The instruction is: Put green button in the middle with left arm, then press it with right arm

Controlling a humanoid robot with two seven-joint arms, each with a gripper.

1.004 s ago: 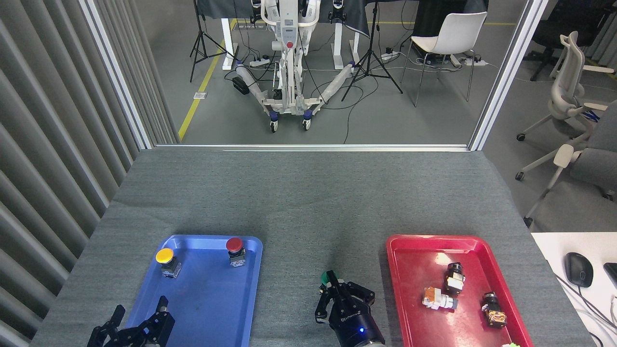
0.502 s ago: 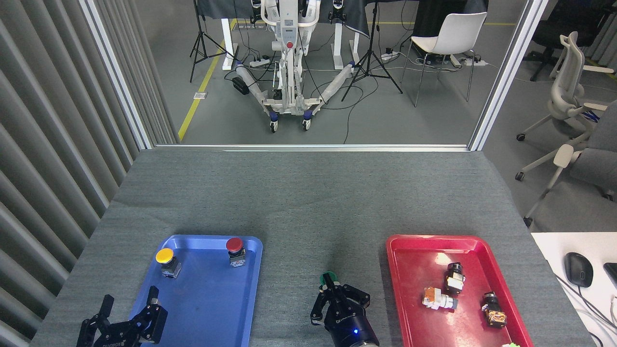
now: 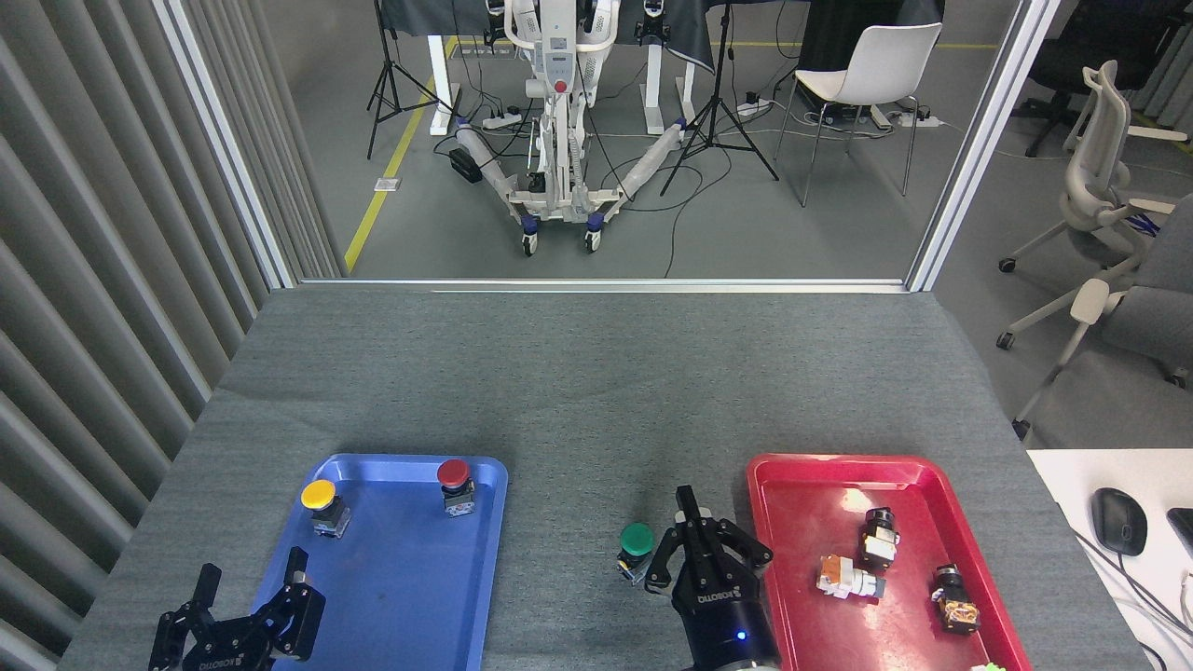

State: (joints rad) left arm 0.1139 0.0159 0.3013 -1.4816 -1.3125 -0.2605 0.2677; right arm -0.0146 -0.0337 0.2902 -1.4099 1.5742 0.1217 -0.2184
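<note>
**Green button on felt, right pincer just beside it**

While the left gripper (image 3: 250, 585) sits at the lower left of the frame, over the near left corner of the blue tray (image 3: 401, 587), its fingers are spread and pinch nothing. Further up in that tray: yellow button (image 3: 322, 503) at the upper left, red button (image 3: 455, 483) at the upper right, both upright, well apart from each other.

Centre of frame, low: the green button (image 3: 637, 548) stands upright on the grey table (image 3: 596, 391), in the bare strip between the two trays, cap fully visible. That strip is the middle (image 3: 578, 522), so the button is in place.

Right gripper (image 3: 688, 515) comes up from the bottom edge, just right of the green button. Its fingers look drawn together to a point, holding nothing. The tip sits beside the cap, to its upper right, not over it. Whether a lower knuckle touches the button's base, cannot tell.

Right of that: red tray (image 3: 783, 485) with three small loose parts (image 3: 881, 559), plus a green bit at the bottom edge.
</note>
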